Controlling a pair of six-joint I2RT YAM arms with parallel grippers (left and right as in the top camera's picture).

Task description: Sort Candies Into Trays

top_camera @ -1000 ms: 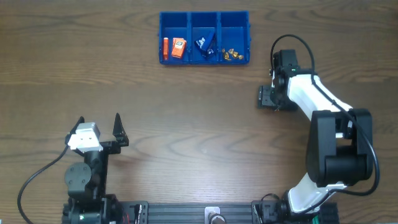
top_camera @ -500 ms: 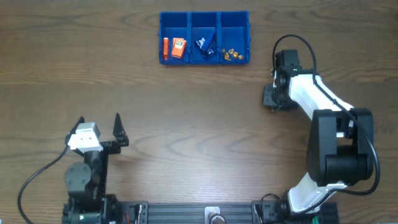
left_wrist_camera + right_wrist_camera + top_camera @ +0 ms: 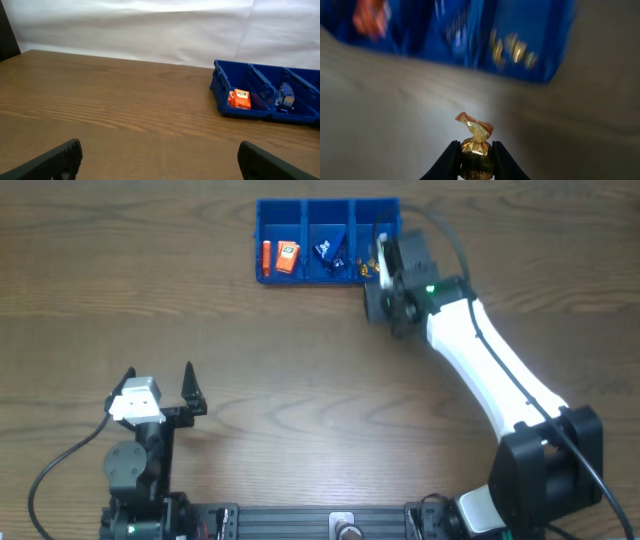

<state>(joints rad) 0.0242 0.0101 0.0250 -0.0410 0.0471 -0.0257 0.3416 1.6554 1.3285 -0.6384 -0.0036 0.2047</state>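
Observation:
A blue three-compartment tray sits at the table's far middle. Its left compartment holds orange candies, the middle one blue-wrapped candies, the right one gold candies. My right gripper hovers just in front of the tray's right compartment, shut on a gold-wrapped candy; the tray lies beyond it in the right wrist view. My left gripper stands open near the front left, nothing between its fingers. The tray and an orange candy lie well ahead of it.
Bare wooden table surrounds the tray on all sides. A white backdrop stands behind the table's far edge.
My right arm has swung from the right side of the table toward the tray, carrying the gold candy up and left. The left arm stays still.

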